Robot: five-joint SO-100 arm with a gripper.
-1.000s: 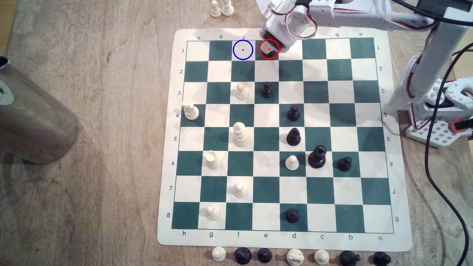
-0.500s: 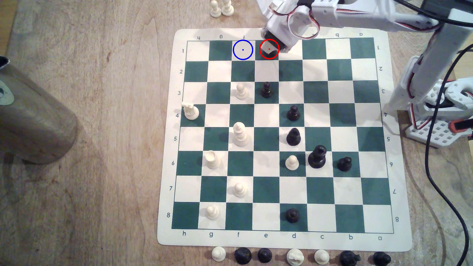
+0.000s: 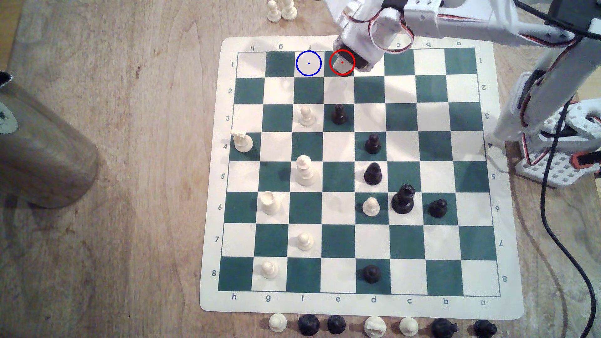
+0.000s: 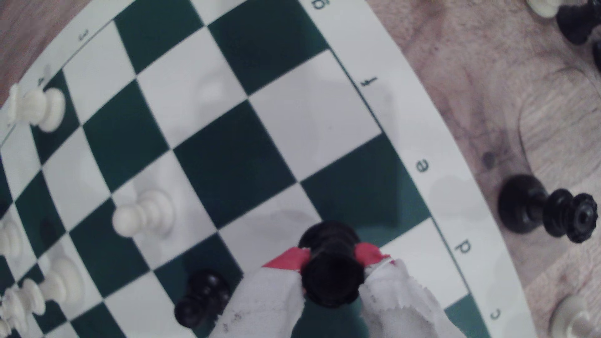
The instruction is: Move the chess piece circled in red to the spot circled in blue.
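The gripper (image 4: 331, 266) is seen closed on the chess piece (image 4: 331, 269), its two white-wrapped, red-tipped fingers (image 4: 286, 260) pressed against opposite sides of the piece below its broad flat-topped head. In the wrist view the piece is held upright over the green edge-row square lettered e on the board (image 4: 422, 97); whether its base touches the square or is clear of it cannot be told. In the exterior view the gripper (image 3: 345, 64) is found at the red circle (image 3: 342, 62) in row 1, along the board's (image 3: 211, 195) edge by the white pawns (image 3: 281, 10), and the piece itself is hidden under it. The spot (image 3: 308, 63), a cream square ringed in blue, is noted on the adjoining square of the same row, unoccupied. A black pawn (image 3: 339, 114) is recorded two rows away in the same file.
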